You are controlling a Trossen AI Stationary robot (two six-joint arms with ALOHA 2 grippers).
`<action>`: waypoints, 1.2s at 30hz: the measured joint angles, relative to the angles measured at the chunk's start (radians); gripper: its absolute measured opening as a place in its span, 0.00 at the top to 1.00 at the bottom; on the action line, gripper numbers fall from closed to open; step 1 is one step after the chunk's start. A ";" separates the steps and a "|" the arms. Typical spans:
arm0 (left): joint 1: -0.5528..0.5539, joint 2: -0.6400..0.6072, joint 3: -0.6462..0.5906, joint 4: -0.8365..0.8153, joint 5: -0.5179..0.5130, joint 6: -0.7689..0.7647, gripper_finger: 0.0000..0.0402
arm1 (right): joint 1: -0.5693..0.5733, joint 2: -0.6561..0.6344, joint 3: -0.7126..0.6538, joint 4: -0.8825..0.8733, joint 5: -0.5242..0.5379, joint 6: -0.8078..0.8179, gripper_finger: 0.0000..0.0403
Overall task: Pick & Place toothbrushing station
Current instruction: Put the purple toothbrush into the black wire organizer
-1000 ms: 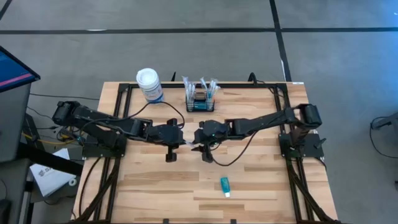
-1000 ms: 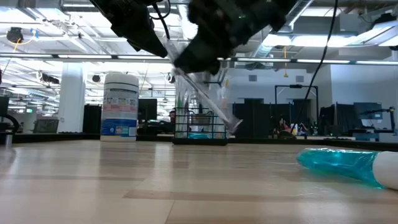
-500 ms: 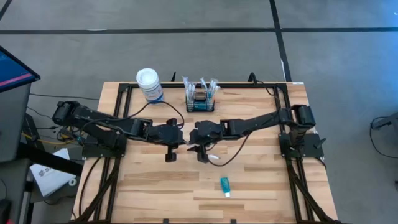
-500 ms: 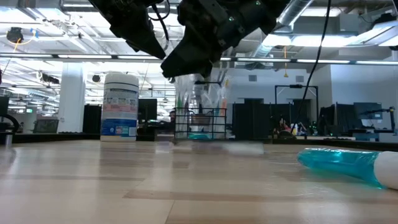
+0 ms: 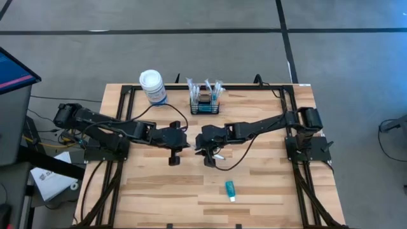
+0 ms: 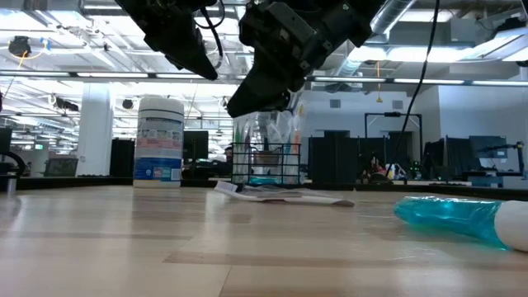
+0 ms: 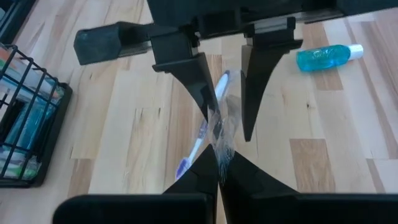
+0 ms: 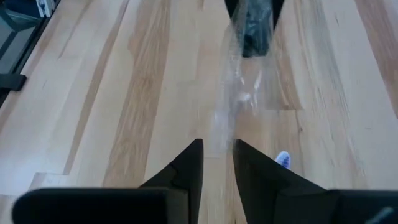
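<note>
The black wire-mesh basket (image 5: 205, 105) stands at the table's (image 5: 159, 184) far edge, holding upright wrapped toothbrushes and a teal item. Beside it stands a white-lidded canister (image 5: 152, 86). At mid-table, the left pincer (image 5: 188, 145) is pressed together on a clear wrapper (image 7: 224, 127); the right pincer (image 5: 198, 147) is narrowly spread around that wrapper.

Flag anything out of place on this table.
An unwrapped toothbrush lies flat on the wood under the right gripper, not standing in the basket with the others. A blue tube lies alone near the front edge.
</note>
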 joint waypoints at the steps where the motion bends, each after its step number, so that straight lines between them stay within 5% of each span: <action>1: 0.000 0.000 0.000 -0.005 0.000 0.000 1.00 | 0.000 0.000 0.000 -0.004 0.000 0.000 0.80; 26: 0.000 0.000 -0.225 -0.008 0.004 -0.165 1.00 | -0.057 0.141 -0.002 -0.119 0.005 0.027 0.80; 36: 0.000 0.000 -0.254 -0.001 0.014 -0.209 0.88 | -0.060 0.138 0.000 -0.145 0.004 0.027 0.80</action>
